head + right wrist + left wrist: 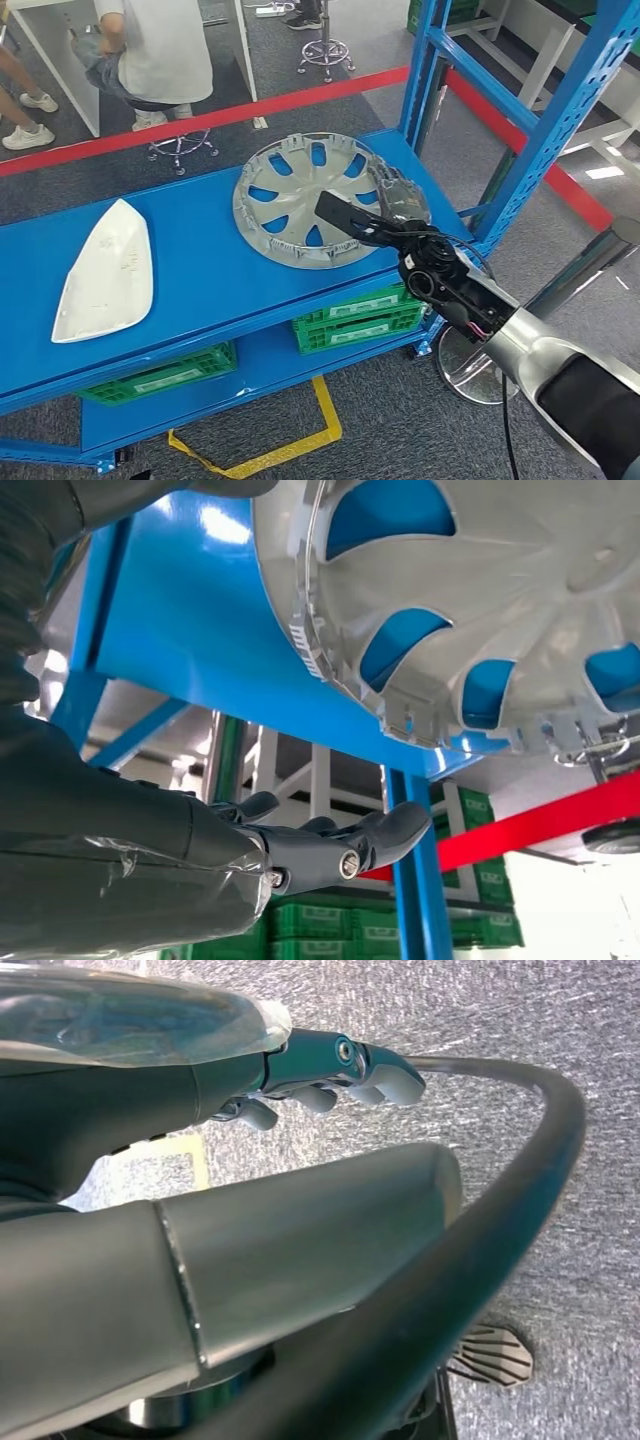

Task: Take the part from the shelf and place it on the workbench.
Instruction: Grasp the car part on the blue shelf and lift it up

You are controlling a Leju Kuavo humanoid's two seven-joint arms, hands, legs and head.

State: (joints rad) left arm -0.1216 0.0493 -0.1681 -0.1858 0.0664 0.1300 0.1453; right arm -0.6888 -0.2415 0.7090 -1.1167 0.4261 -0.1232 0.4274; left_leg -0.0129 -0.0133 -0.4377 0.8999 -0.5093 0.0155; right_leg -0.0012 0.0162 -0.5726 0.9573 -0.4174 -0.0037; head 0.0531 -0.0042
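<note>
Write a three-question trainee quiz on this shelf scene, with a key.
1. True or false: the right hand has lifted the silver wheel cover clear of the blue shelf.
2. Which item lies at the other end of the same shelf level from the wheel cover? A) a white shell-shaped part B) a red toolbox C) a cardboard box
3. Fill in: the crates on the level below are ____ in colour.

Key: 1 false, the cover lies flat on the shelf and the hand is at its edge with its fingers apart, gripping nothing, as the right wrist view shows; 2 A; 3 green.
</note>
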